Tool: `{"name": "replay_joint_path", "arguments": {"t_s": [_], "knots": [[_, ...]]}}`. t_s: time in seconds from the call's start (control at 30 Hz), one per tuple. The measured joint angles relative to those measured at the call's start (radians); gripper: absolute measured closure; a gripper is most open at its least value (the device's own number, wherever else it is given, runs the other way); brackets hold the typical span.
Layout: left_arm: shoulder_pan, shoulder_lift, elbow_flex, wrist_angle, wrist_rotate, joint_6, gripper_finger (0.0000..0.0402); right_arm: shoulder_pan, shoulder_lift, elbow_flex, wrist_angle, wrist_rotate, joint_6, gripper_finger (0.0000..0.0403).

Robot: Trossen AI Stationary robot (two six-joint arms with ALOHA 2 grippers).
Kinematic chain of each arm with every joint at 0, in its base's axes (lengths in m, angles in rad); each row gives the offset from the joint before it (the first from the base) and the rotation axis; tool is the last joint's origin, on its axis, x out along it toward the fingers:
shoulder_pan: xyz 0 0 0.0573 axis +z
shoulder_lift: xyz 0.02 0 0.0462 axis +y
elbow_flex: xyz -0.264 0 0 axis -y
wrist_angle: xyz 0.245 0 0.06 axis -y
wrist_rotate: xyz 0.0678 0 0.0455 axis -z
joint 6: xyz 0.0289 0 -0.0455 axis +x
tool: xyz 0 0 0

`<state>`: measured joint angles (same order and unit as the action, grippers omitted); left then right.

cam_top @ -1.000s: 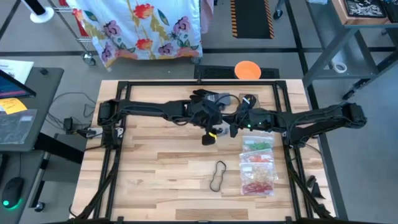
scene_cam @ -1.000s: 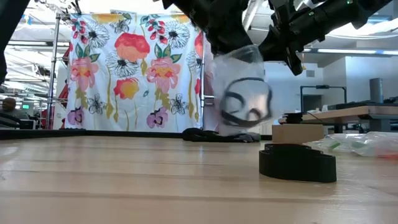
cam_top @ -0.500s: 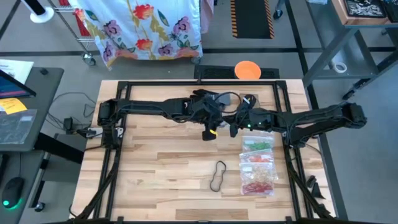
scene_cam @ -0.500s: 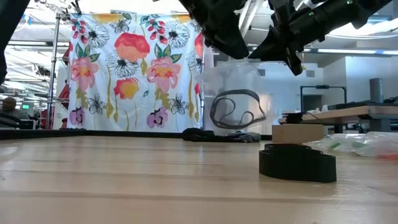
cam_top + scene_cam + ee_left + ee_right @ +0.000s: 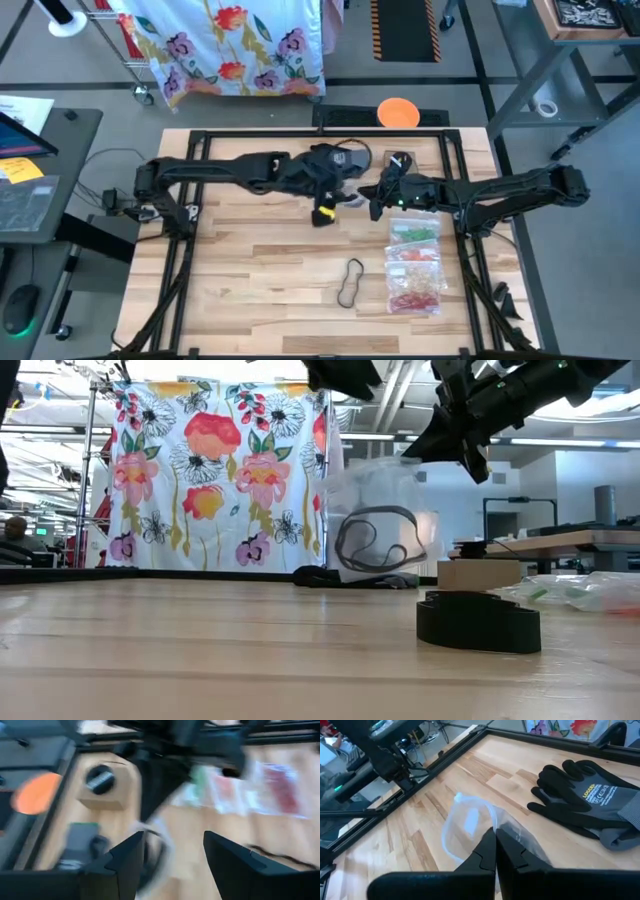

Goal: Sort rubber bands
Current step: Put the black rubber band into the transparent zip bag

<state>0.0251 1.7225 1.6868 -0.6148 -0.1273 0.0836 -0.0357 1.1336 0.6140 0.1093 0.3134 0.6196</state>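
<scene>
Nearest in the low view: a loose black rubber band on its edge on the wooden surface, a wooden block behind it, clear bags of sorted bands low at the right edge. The high view resolves these as three clear bags lying in a row near the right side of the surface: green bands farthest back, orange bands in the middle, red bands closest to the front edge. The loose black rubber band lies just left of that row, its long axis running front to back. Mid-surface, a clear bag hangs in the air with black rubber bands looped inside, long axis roughly level; the low view shows this content best. The right gripper has its fingers pressed together on the top edge of this bag, the film hanging below them. The left gripper is above and left of the bag, fingers parted fairly wide with nothing between them; its wrist view is motion-blurred. The black glove lies flat near the far edge, clearest in the right wrist view. Beyond the surface: an orange disc on the floor and a floral cloth.
</scene>
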Motion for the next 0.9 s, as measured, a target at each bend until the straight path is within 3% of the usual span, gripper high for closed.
{"name": "replay_joint_path", "arguments": {"t_s": [0.17, 0.27, 0.37, 0.6, 0.9], "knots": [[-0.065, -0.024, -0.053, -0.094, 0.186, -0.071, 0.0199, 0.000, 0.000, 0.000, 0.003, 0.000, 0.000, 0.0403], [-0.134, -0.009, -0.114, -0.057, 0.231, -0.077, 0.0199, 0.000, 0.000, 0.000, 0.004, 0.000, 0.000, 0.0403], [-0.205, -0.001, -0.165, 0.003, 0.222, -0.059, 0.0199, 0.000, 0.000, 0.000, 0.003, 0.000, 0.000, 0.0403], [-0.324, 0.040, -0.277, 0.338, 0.182, -0.023, 0.0199, 0.000, 0.000, 0.000, 0.004, 0.000, -0.003, 0.0403], [-0.359, 0.141, -0.283, 0.347, 0.134, -0.001, 0.0199, 0.000, 0.000, 0.000, -0.007, 0.000, -0.046, 0.0403]]}}
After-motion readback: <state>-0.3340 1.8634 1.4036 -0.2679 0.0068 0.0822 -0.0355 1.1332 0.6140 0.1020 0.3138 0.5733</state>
